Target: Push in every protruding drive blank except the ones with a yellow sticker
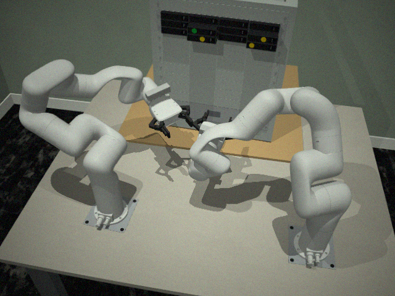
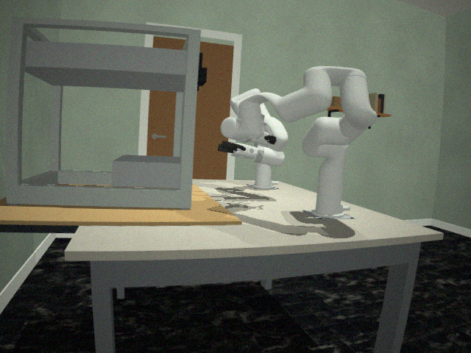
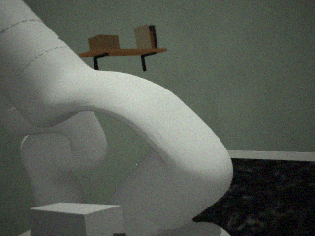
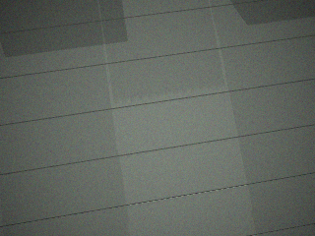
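The grey rack (image 1: 173, 63) (image 2: 98, 197) (image 4: 172, 128) stands upright, with black drive blanks in four columns near its top. In the second column a green-stickered blank (image 1: 203, 31) and a yellow-stickered blank (image 1: 208, 40) appear to stick out. In the fourth column two yellow-stickered blanks (image 1: 271, 41) (image 1: 265, 47) appear to stick out. How far each protrudes is unclear. My left gripper (image 1: 182, 131) is open, empty, low in front of the rack. My right gripper (image 1: 218, 117) (image 2: 218, 146) is open, empty, facing the rack's lower front, well below the blanks.
The rack stands on an orange board (image 1: 292, 153) (image 2: 213, 218) at the back of the table (image 1: 178, 254). The two grippers are close together, with the right arm's wrist beside the left fingers. The right arm fills much of the left wrist view, with a wall shelf (image 3: 125, 52) behind.
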